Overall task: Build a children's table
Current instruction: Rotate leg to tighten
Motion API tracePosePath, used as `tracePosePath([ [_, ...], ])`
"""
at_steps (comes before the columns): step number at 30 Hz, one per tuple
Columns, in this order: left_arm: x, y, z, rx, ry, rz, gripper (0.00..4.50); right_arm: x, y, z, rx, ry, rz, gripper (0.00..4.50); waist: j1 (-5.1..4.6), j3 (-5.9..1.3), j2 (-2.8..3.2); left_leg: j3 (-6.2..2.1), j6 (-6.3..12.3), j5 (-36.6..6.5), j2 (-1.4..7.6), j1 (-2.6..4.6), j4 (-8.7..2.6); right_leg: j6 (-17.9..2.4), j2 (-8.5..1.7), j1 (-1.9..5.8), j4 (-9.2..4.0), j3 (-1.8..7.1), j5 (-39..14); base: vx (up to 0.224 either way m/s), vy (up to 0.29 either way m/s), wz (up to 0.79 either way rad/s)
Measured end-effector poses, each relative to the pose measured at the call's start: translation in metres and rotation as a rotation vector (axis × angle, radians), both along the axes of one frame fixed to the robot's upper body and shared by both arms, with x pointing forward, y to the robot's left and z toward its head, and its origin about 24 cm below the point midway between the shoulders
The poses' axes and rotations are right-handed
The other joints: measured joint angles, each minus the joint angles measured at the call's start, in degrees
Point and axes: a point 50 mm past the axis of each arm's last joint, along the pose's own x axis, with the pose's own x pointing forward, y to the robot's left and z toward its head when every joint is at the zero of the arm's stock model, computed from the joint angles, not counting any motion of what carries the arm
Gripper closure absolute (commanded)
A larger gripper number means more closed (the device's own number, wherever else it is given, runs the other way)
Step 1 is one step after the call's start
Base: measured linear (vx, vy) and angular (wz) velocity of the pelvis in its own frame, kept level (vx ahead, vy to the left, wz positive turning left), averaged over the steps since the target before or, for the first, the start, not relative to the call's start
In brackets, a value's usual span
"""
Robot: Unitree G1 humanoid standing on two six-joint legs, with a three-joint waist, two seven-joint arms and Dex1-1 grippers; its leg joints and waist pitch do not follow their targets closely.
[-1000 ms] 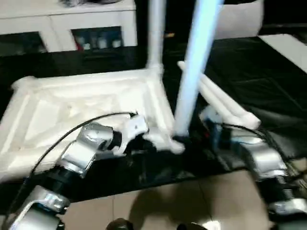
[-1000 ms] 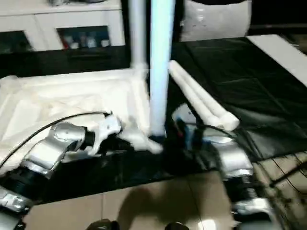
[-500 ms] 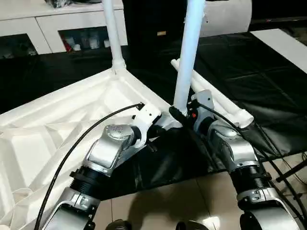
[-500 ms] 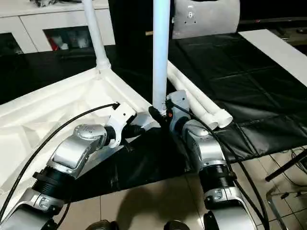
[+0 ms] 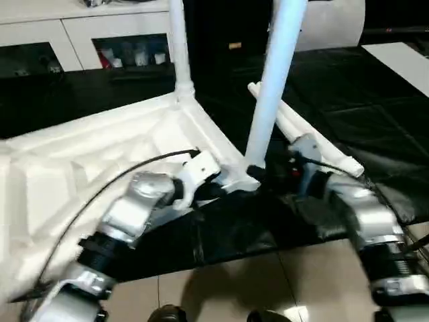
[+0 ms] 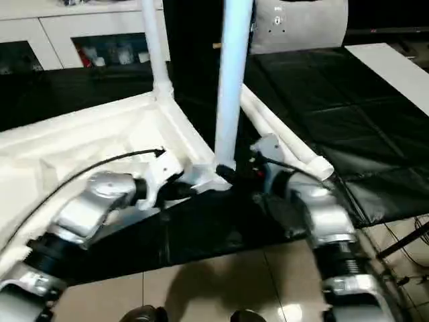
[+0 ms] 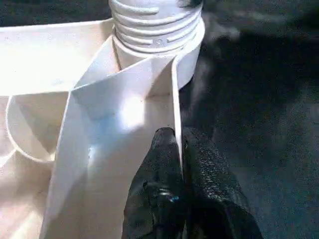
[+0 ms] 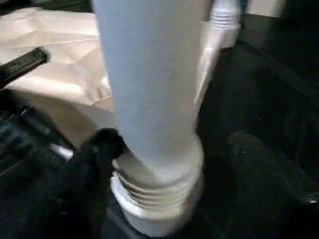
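— Where's the tabletop (image 5: pixel 100 154)?
— Its rim wall is pinched in my left gripper (image 7: pixel 178 149), jaws clamped on it.
— And the leg (image 8: pixel 149 89)?
— Upright between my right gripper (image 8: pixel 174 164)'s spread fingers.

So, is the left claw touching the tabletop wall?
Touching. In the left wrist view, the left claw is shut on the thin tabletop wall below the leg's thread.

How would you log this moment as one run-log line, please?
left gripper: shut on tabletop rim | right gripper: astride near-corner leg, threads exposed | far-corner leg: standing | two legs: lying loose
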Motion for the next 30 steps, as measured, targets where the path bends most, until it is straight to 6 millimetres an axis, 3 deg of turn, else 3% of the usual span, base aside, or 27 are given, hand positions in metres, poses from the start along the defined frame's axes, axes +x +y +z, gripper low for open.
tracePosePath([
  [5, -0.007, 0.012, 0.002, 0.035, 0.035, -0.152, 4.5, -0.009, -0.007, 0.007, -0.033, 0.022, 0.176, 0.1, 0.99, 0.0, 0.0, 0.01, 0.04, 0.0, 0.0, -0.03, 0.06, 0.0, -0.01, 0.02, 0.0, 0.0, 0.0, 0.0, 0.0, 0.0],
  [14, -0.017, 0.012, 0.0, 0.071, 0.05, -0.331, 4.5, -0.022, -0.005, 0.002, -0.108, 0.074, 0.38, 0.1, 2.11, -0.03, -0.05, 0.0, 0.04, 0.0, 0.0, 0.14, 0.26, -0.1, -0.04, 0.23, 0.09, 0.01, 0.0, 0.0, 0.0, 0.0],
  [28, -0.017, 0.009, 0.0, 0.077, 0.05, -0.398, 4.5, -0.03, 0.001, -0.003, -0.135, 0.114, 0.502, 1.15, 2.31, -0.04, -0.07, -0.01, 0.04, 0.0, 0.0, 0.12, 0.35, -0.1, -0.05, 0.3, 0.1, 0.01, 0.0, 0.0, 0.0, 0.0],
  [30, -0.017, 0.009, 0.0, 0.077, 0.049, -0.4, 4.5, -0.031, 0.0, -0.003, -0.137, 0.12, 0.507, 1.47, 2.32, -0.05, -0.07, -0.01, 0.04, 0.0, 0.01, 0.12, 0.35, -0.1, -0.05, 0.3, 0.1, 0.01, 0.0, 0.0, 0.0, 0.0],
])
